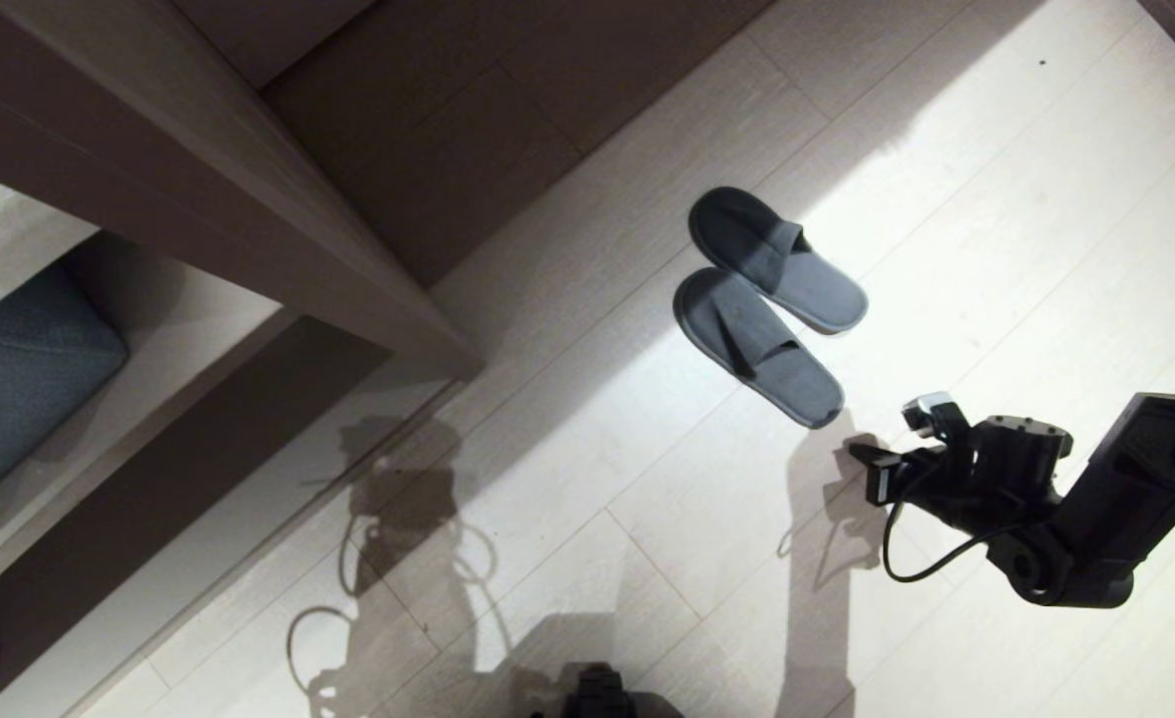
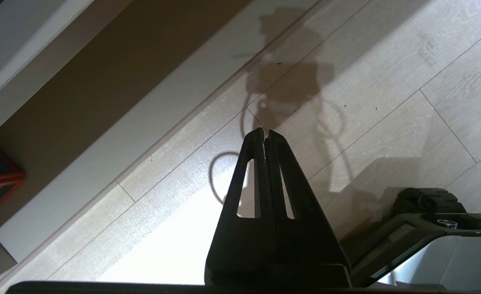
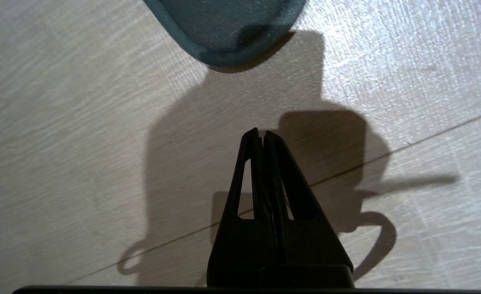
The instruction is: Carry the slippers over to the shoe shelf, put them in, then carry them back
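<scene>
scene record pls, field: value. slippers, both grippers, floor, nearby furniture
slippers: pair, side by side on the floor, not held
right gripper: shut, empty, above the floor just short of the nearer slipper's heel
left gripper: shut, empty, parked over the floor
floor: pale planks, arm shadows on it
furniture: taupe unit at the robot's left, apart from the slippers

Slippers [image 1: 769, 304] side by side, R pincer [image 1: 865, 461] near.
</scene>
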Tool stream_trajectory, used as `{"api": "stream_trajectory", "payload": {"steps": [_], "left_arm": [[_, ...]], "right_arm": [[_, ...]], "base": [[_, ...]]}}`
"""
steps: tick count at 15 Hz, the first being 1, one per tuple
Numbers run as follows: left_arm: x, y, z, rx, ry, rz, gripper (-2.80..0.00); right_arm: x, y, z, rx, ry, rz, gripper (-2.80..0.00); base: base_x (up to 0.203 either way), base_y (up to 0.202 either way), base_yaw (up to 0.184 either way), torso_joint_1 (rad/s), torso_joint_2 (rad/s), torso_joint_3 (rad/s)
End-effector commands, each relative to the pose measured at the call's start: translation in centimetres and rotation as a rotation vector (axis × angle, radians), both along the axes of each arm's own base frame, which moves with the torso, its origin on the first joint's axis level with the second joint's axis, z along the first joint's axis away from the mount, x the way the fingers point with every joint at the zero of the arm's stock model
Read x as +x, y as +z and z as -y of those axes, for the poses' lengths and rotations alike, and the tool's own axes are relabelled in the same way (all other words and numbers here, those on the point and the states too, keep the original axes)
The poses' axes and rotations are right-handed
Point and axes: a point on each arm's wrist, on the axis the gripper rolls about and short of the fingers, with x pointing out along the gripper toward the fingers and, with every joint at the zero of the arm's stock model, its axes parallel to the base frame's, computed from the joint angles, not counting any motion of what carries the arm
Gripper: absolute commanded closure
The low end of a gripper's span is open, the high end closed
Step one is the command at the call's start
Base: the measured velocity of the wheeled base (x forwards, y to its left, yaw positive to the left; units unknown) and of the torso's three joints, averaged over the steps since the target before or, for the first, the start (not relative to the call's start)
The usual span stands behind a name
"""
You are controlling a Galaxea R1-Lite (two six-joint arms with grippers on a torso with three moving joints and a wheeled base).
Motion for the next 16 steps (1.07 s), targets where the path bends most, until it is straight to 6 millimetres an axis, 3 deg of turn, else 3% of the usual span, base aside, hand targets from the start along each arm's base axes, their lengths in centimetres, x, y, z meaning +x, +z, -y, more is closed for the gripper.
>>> {"api": "stream_trajectory", "payload": {"steps": [1, 6, 16], "left_arm": [[0.0, 0.0, 0.0, 0.0, 0.0, 0.0, 0.0], [0.0, 0.0, 0.0, 0.0, 0.0, 0.0, 0.0], [0.0, 0.0, 0.0, 0.0, 0.0, 0.0, 0.0]], "right_arm": [[0.2, -0.2, 0.1, -0.02, -0.036, 0.004, 0.0], [1.4, -1.1, 0.9, -0.044, -0.08, 0.038, 0.0], [4.1, 0.1, 0.0, 0.016, -0.066, 0.13, 0.0]], "base": [[0.0, 0.0, 0.0, 0.0, 0.0, 0.0], [0.0, 0.0, 0.0, 0.0, 0.0, 0.0], [0.0, 0.0, 0.0, 0.0, 0.0, 0.0]]}}
